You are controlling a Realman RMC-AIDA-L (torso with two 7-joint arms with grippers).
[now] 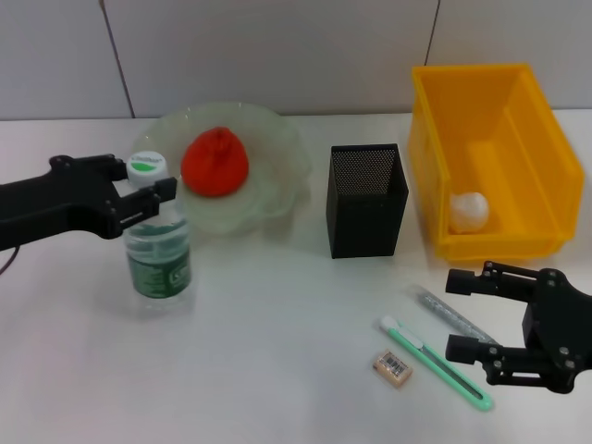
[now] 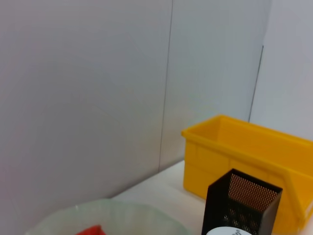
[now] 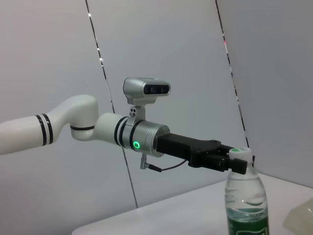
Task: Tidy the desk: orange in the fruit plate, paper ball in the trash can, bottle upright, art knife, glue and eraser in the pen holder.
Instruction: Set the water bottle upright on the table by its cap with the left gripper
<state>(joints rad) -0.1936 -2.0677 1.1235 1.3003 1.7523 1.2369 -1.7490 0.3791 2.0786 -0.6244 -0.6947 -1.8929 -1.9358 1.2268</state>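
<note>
The jaws of your left gripper stand on both sides of the neck of the bottle, just under its white cap; from the right wrist view they look closed on it. The bottle stands upright on the desk, just in front of the fruit plate, where the orange already lies.

Your right gripper is open, high over the desk in front of the trash can, with the paper ball inside that bin. The relation that matters, I think, is here: the art knife lies below the open jaws, its long axis running diagonally from near the eraser toward the gripper. The glue lies beside it, almost parallel. The right arm is much nearer to these than the left.

The pen holder stands behind them, beside the bin. There is open desk between the small things and the holder.
</note>
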